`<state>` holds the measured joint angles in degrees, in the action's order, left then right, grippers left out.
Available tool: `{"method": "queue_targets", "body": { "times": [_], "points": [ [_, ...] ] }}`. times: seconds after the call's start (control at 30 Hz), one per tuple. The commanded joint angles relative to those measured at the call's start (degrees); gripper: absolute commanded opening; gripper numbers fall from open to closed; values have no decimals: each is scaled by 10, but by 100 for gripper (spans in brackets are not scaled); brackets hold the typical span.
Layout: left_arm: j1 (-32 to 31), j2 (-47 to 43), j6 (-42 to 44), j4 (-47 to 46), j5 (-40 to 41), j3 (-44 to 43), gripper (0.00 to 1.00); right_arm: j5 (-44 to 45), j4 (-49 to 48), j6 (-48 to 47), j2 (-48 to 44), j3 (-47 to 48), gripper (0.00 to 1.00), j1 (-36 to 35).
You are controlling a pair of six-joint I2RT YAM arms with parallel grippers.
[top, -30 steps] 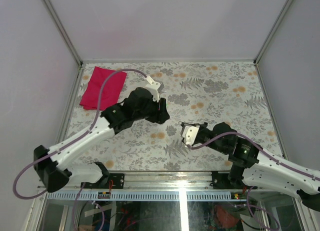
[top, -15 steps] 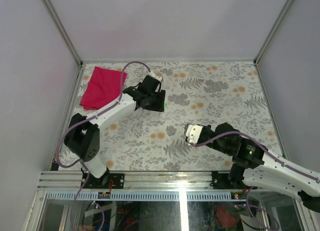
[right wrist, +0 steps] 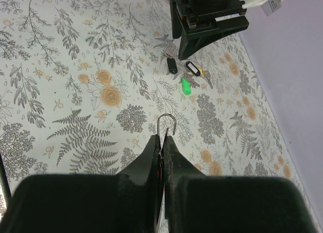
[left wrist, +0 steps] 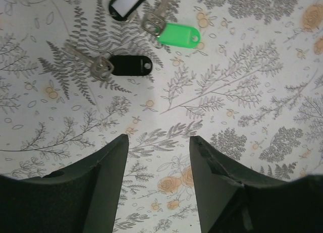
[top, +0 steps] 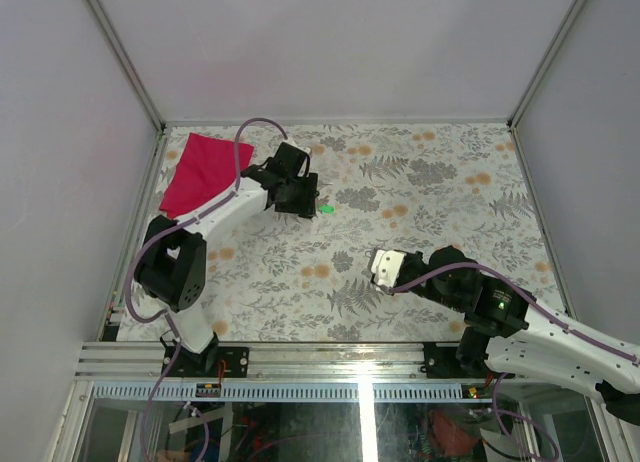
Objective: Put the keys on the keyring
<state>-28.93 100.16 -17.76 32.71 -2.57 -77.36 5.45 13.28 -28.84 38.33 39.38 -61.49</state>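
We see a floral table (top: 450, 192) inside pale walls, with a red cloth (top: 205, 172) at its far left; since a second ago the left gripper (left wrist: 157, 142), open, has moved down and aside, baring a green tag (top: 326, 209); only the wrist views show the keys (left wrist: 128, 65) lying beside that tag; the right gripper (right wrist: 162, 142) is closed on the keyring (right wrist: 166, 123), near the table's middle.

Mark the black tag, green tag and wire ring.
black tag (left wrist: 130, 65): left wrist view, tag centre.
green tag (left wrist: 179, 35): left wrist view, tag centre.
wire ring (right wrist: 166, 115): right wrist view, top of arc.
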Motion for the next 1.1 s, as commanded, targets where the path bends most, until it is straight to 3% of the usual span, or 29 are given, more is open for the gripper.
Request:
{"method": "queue_targets", "body": {
  "times": [0.0,0.47,0.73,1.07],
  "points": [
    [25,21,11,-18,1,-12,53,5,-19,5,-4,27,0,1],
    [84,94,4,-55,-43,-30,46,-11,-28,11,9,21,0,1],
    [106,128,14,-75,-99,-41,31,-16,-37,12,11,16,0,1],
    [113,155,21,-77,-98,-63,31,-22,-40,14,15,15,0,1]
  ]
}}
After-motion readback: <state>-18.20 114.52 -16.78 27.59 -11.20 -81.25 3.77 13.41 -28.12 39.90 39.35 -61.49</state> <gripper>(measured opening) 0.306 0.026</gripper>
